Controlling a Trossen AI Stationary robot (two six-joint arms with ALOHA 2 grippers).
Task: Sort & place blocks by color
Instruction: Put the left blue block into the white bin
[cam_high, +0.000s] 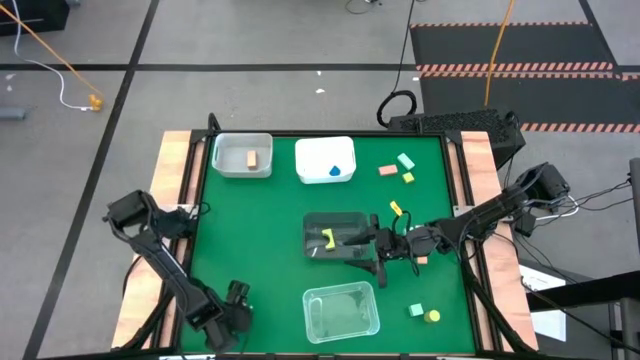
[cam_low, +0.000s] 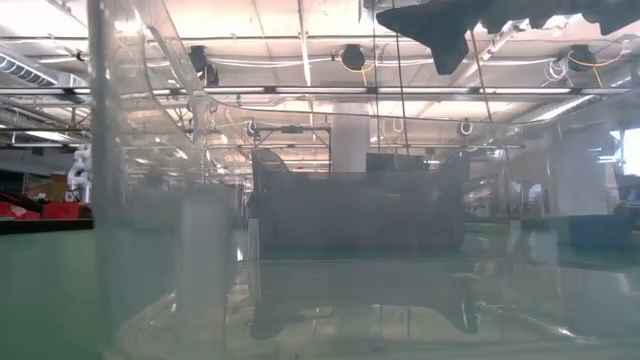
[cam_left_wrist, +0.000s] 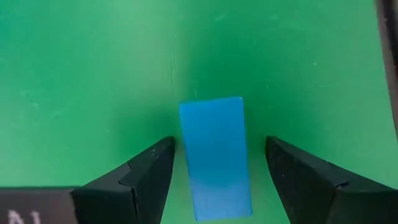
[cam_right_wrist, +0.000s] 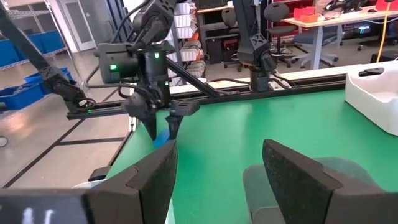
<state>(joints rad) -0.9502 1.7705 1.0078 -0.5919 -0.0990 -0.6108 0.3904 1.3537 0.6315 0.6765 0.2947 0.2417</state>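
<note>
A blue bar block (cam_left_wrist: 214, 155) lies flat on the green mat near the table's near left corner. My left gripper (cam_left_wrist: 219, 148) (cam_high: 237, 300) is open above it, pointing down, with one finger on each side and a gap to both. In the right wrist view the left gripper (cam_right_wrist: 163, 124) shows with the blue block (cam_right_wrist: 162, 139) at its tips. My right gripper (cam_high: 366, 246) (cam_right_wrist: 217, 155) is open over the middle clear tray (cam_high: 318, 225), which holds a yellow block (cam_high: 329, 238). Loose salmon (cam_high: 387, 170), mint (cam_high: 405, 160) and yellow (cam_high: 396, 209) blocks lie at the right.
A clear tray (cam_high: 228, 170) at the far left holds a tan block (cam_high: 251, 158). A white tray (cam_high: 315, 152) holds a blue block (cam_high: 335, 171). Another clear tray (cam_high: 340, 312) sits near the front edge. A mint block (cam_high: 416, 311) and a round yellow block (cam_high: 432, 316) lie at the near right.
</note>
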